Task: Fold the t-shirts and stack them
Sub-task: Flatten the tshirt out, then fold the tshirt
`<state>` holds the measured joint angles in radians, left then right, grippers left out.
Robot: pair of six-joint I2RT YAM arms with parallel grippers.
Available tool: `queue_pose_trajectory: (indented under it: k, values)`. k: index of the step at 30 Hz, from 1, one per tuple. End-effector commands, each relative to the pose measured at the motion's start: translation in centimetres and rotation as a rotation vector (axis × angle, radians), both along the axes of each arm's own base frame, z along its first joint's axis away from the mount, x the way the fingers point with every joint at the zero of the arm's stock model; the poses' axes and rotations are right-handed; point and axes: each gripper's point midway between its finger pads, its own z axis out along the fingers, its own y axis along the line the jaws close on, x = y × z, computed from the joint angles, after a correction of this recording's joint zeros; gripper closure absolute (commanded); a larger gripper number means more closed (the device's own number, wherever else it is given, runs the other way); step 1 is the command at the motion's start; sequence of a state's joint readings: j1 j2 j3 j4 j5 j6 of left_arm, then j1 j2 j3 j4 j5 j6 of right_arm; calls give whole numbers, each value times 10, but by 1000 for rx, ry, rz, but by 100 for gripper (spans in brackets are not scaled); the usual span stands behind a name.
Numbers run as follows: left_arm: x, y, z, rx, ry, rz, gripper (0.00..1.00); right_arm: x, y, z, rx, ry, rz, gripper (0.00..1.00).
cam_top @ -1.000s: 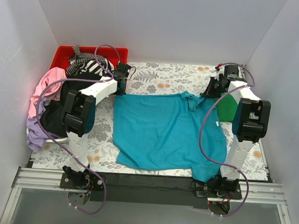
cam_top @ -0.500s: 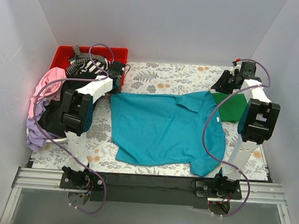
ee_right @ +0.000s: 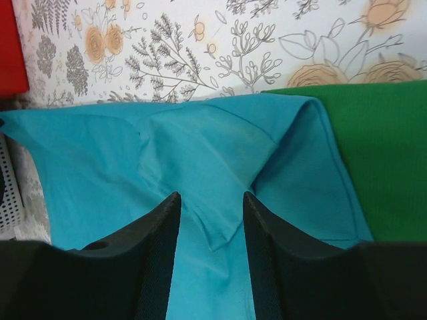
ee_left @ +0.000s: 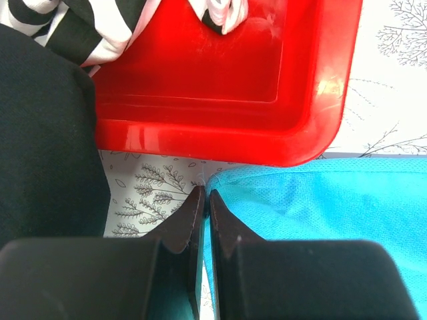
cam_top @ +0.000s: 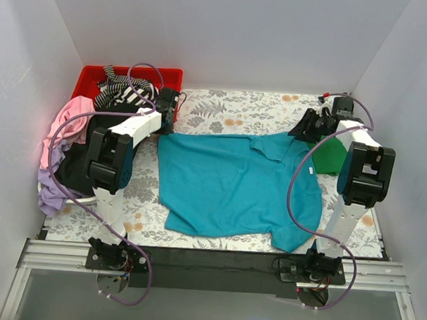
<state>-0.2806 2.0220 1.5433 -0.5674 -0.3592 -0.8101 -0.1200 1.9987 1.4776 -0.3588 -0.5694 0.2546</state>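
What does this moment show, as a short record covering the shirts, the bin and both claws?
teal t-shirt: spread flat on the floral cloth, mid-table
green t-shirt: at the right, against the teal shirt's edge
heap: pink, lilac, black and striped shirts at the left, partly in the red bin
left claw: shut, apparently pinching the teal shirt's corner beside the bin
right claw: open over the teal shirt, holding nothing
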Motion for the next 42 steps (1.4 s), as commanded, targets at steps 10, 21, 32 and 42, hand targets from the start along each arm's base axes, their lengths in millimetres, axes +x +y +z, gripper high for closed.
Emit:
queue_pose_trajectory:
  k: [10, 21, 32, 42]
  values:
    - [5, -3, 6, -23, -14, -4, 100, -11, 10, -11, -63, 31, 48, 52]
    - [4, -3, 5, -25, -7, -5, 100, -28, 12, -39, -100, 105, 68, 51]
    - [3, -3, 3, -25, -2, -2, 100, -35, 27, -54, -99, 138, 110, 52]
    - [1, -1, 1, -14, 4, 0, 100, -52, 33, -57, -121, 157, 111, 52]
